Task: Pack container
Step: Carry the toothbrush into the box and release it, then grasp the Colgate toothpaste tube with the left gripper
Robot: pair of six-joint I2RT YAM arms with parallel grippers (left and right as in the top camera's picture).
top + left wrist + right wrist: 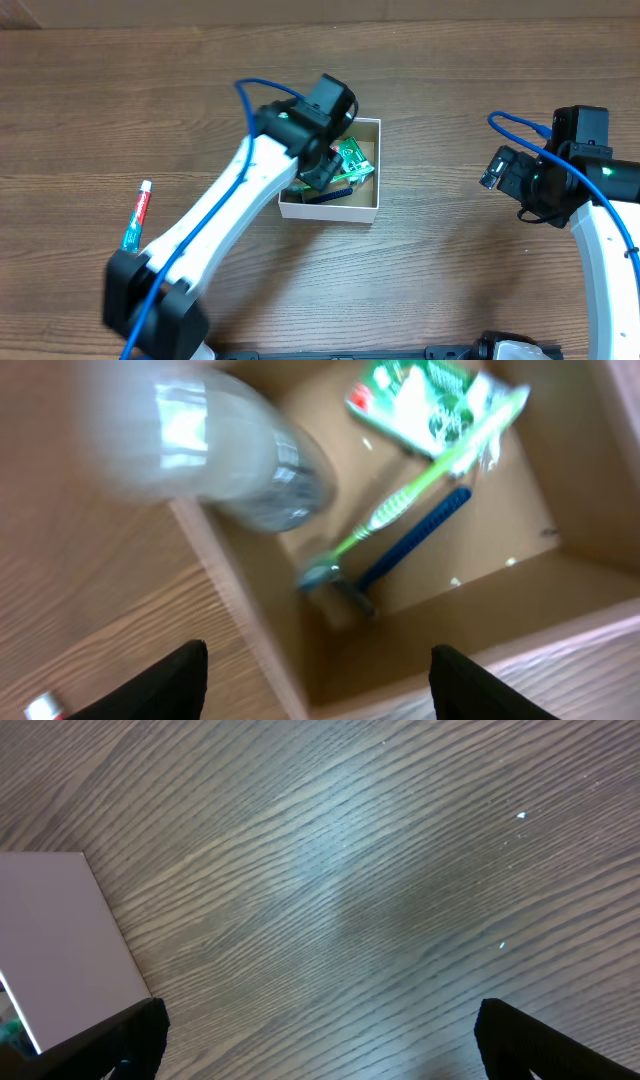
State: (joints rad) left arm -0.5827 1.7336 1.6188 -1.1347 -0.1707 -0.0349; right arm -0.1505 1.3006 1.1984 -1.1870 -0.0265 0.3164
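Toothpaste tube (138, 217): lying flat near the left edge of the table, well apart from the box. It looks like the one item not yet packed.
Left gripper (325, 682): hanging over the box's left side with the jaws part open and nothing between the fingers.
Clear thing (225, 452): a blurred, see-through, bottle-like shape at the box's left wall. I cannot tell whether it sits inside or on the rim.
Container (330, 210): about mid-table, a touch toward the far edge. It sits flat and open-topped, with white walls and a tan floor.
Contents: a green toothbrush (430, 468) lies beside a blue razor (412, 545), and a green packet (420, 398) sits in the far corner. All of it is loose.
How it should handle: I judge thin cardboard, so it is light, its walls will flex, and it will likely skate on the smooth wood if nudged. Dropping items straight down beats pushing them in.
Where to hold: pinch one wall over the rim close to a corner, where the fold is stiffest. A mid-wall pinch would probably bow it.
Right gripper (320, 1042): toward the right edge of the table, over bare wood, with the fingers set wide and empty. The box's white wall is at the left of its view, but it is too far off to brace that side without moving.
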